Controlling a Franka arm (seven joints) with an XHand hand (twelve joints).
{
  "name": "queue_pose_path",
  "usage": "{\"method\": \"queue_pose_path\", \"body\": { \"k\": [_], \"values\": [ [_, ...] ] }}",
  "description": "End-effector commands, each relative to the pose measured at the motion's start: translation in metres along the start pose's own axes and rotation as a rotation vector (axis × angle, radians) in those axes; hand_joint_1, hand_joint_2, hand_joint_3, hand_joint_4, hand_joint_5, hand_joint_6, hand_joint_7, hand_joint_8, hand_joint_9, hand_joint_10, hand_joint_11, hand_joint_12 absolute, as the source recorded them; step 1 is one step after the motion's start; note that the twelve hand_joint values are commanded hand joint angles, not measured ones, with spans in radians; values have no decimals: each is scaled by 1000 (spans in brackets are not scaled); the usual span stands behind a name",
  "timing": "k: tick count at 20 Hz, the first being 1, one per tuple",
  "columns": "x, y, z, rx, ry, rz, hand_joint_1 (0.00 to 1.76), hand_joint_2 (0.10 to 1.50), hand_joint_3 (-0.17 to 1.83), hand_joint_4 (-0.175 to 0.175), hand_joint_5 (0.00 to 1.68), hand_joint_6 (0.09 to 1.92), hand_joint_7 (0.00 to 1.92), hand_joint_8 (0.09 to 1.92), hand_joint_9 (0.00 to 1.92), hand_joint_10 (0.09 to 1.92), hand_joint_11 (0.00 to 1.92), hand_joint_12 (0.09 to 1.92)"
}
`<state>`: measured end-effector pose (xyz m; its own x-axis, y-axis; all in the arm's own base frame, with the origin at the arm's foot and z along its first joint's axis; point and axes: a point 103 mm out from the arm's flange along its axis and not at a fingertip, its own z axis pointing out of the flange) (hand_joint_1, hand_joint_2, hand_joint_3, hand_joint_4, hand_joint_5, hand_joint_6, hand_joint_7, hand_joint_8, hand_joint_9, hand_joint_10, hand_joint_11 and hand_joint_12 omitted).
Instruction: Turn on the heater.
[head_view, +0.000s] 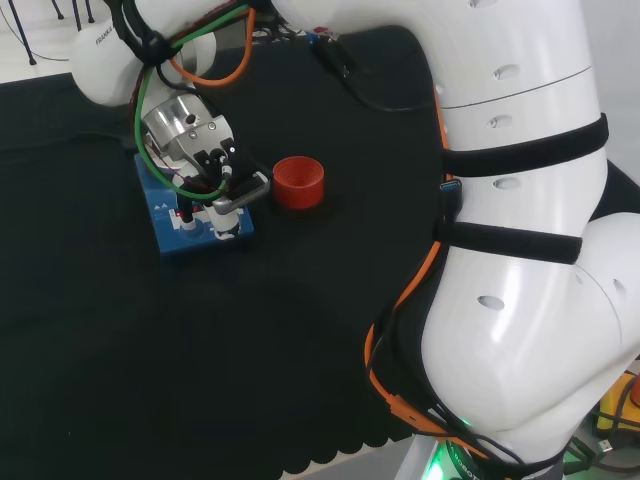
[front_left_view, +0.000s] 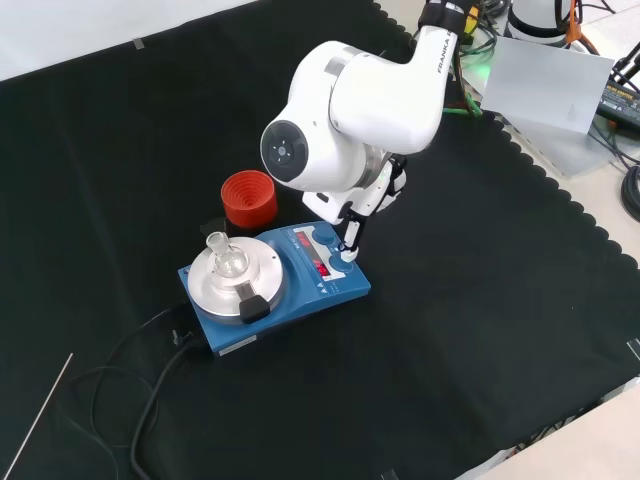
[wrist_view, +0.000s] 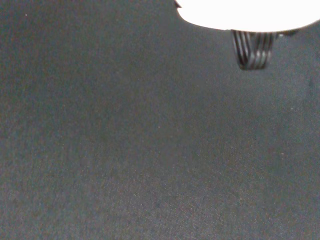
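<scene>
Now the black and white robot hand (front_left_view: 352, 232) reaches one finger down to the control panel of the blue, box-shaped heater with a round silver top plate (front_left_view: 300, 290).

Judged from the front view, the switching step is under way: a slim fingertip (front_left_view: 347, 251) stands at or just above the panel's right end, beside a blue knob, though contact cannot be confirmed; a red readout already glows on the panel. How the other fingers are set cannot be told, so whether the hand is spread or curled stays unclear. Next comes a short, straight press without sliding off the sloped face. A small clear glass flask (front_left_view: 226, 255) stands on the smooth metal plate, and a red ribbed plastic ring (front_left_view: 248, 198) sits just behind the heater on the matte black cloth (front_left_view: 480, 330).
</scene>
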<state>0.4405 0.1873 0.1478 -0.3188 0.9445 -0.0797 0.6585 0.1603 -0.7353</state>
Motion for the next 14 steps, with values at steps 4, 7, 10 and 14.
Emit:
{"method": "queue_pose_path", "body": {
  "k": [4, 7, 10, 14],
  "values": [
    [-2, 1, 3, -3, 18, -2, 1594, 513, 1332, -37, 468, 87, 1765, 1920, 1920, 1887, 1920, 1739],
    [-6, 1, 5, -4, 27, -5, 1594, 513, 1332, -37, 468, 87, 1765, 1920, 1920, 1887, 1920, 1738],
    [-6, 1, 6, -1, 21, 3, 1594, 513, 1333, -38, 468, 87, 1765, 1920, 1920, 1887, 1920, 1738],
    [-8, 0, 4, -8, 30, -1, 1594, 513, 1333, -38, 468, 87, 1765, 1920, 1920, 1887, 1920, 1738]
  ]
}}
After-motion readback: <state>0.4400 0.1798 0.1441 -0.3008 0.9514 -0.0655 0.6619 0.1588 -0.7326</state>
